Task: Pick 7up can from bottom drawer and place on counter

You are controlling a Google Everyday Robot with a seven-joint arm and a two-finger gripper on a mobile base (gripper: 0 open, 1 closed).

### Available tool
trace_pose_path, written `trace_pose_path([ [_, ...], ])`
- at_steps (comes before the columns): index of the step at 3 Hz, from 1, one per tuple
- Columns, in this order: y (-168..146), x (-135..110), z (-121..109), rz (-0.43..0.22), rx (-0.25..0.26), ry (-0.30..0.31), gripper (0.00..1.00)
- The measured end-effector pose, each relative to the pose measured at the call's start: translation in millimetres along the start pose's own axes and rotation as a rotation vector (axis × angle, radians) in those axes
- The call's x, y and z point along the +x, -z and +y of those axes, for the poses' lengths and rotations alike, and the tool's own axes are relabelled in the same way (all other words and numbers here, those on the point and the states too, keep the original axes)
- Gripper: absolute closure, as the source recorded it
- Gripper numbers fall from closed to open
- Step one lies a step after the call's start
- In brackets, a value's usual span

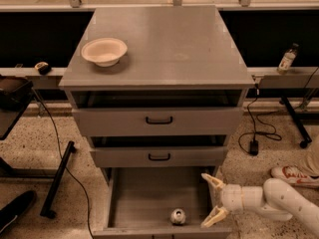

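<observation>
The 7up can [178, 216] lies on its side near the front wall of the open bottom drawer [134, 195], showing its silver top. My gripper [212, 200] is open and empty, its two cream fingers spread one above the other. It hovers over the drawer's right edge, just right of the can and apart from it. The counter [169, 39] is the grey top of the cabinet above.
A cream bowl [104, 50] sits on the counter's left side. The two upper drawers with black handles [159, 120] are partly pulled out. A small bottle [287, 59] stands on a ledge at right. Cables and a table leg lie on the floor; a shoe [294, 175] is at right.
</observation>
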State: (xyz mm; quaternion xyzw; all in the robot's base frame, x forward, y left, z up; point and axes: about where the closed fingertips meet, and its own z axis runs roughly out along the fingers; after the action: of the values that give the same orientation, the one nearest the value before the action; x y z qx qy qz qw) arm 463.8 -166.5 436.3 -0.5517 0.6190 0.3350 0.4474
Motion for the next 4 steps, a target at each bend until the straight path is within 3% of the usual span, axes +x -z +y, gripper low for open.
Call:
trace_pose_path([
  [1, -6.2, 10.4, -3.0, 0.01, 0.024, -0.014, 0.0],
  [2, -19.7, 20.9, -4.5, -0.004, -0.013, -0.056, 0.0],
  [3, -61.4, 56.2, -9.6, -0.024, -0.044, -0.111, 0.0],
  [4, -97.5, 98.7, -8.4, -0.028, -0.021, -0.143, 0.15],
])
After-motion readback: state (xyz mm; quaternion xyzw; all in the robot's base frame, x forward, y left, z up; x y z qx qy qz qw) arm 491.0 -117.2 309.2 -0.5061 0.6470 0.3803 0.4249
